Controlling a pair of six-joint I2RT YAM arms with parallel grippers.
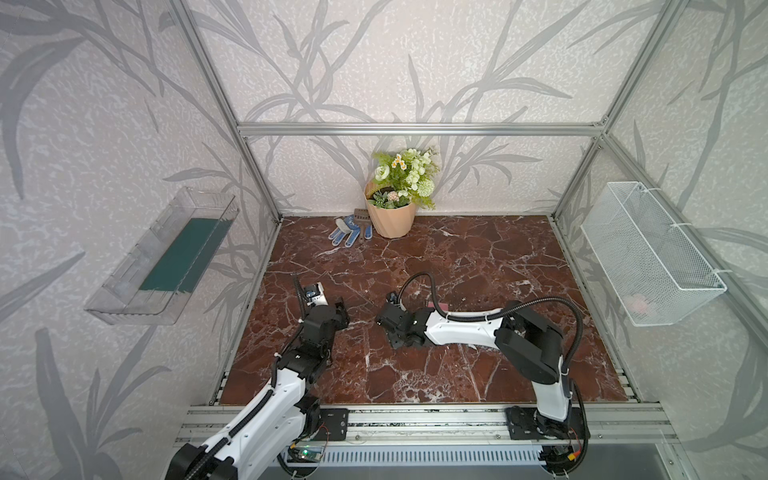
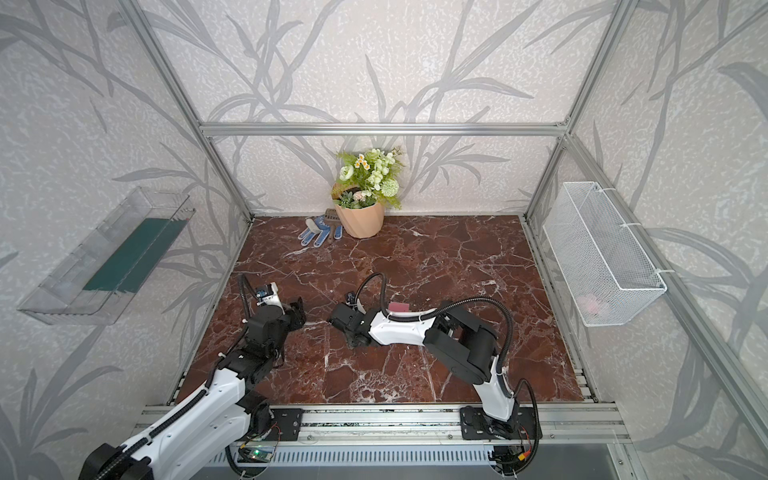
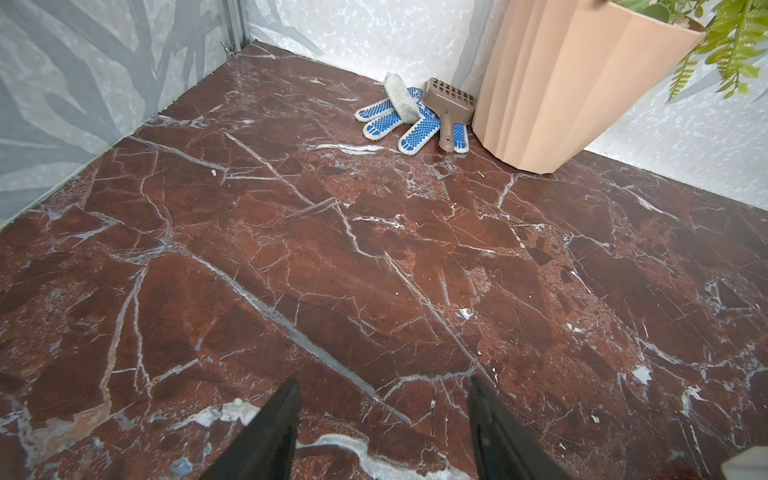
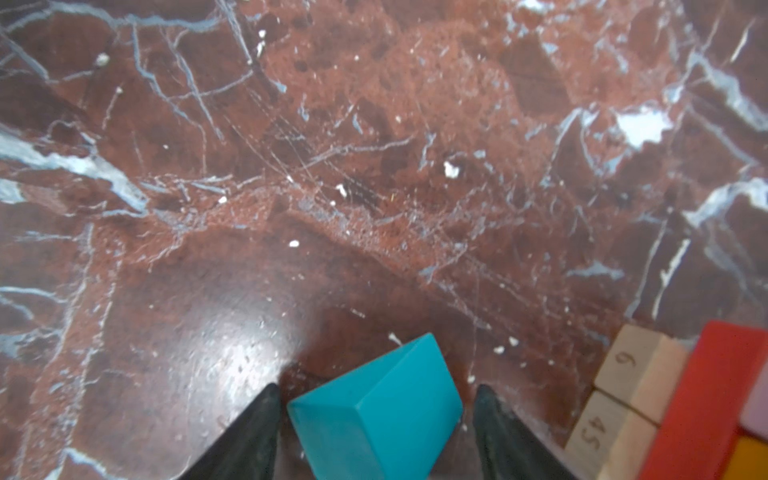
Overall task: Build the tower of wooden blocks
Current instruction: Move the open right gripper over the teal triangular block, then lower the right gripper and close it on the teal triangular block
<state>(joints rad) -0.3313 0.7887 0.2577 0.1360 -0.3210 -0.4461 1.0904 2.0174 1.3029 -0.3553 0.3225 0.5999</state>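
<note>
Left to right for you: one clear bin (image 1: 166,257) on the left wall, no blocks visible in it. Your left claw (image 3: 383,381) hovers over bare tabletop (image 3: 374,249), jaws well apart, nothing between them. Back edge: blue-dotted gloves (image 1: 345,235) (count unclear), one brown scoop (image 3: 449,108), one flowerpot (image 1: 391,216), none of it yours. Your right claw (image 4: 377,386) sits low near mid-tabletop, jaws parted either side of the one teal house piece (image 4: 374,419). A thin gap shows on each side, so I read it as not clamped. The piece looks to be lying on the tabletop, can't confirm. Just beside it is the tower (image 4: 702,415), cut by the frame edge: two tan blocks (image 4: 627,359) numbered 6 and 45, one red block (image 4: 715,386), slivers of one pink block (image 4: 758,407) and one orange block (image 4: 748,461). In both top views the arm hides all of it but a pink patch. Far right: one wire basket (image 1: 648,257) with something pale pink inside, too blurred to name. Progress call: lower layers are up, teal cap is off the stack, capping is what's left. Green and blue cubes aren't visible, so no count.
</note>
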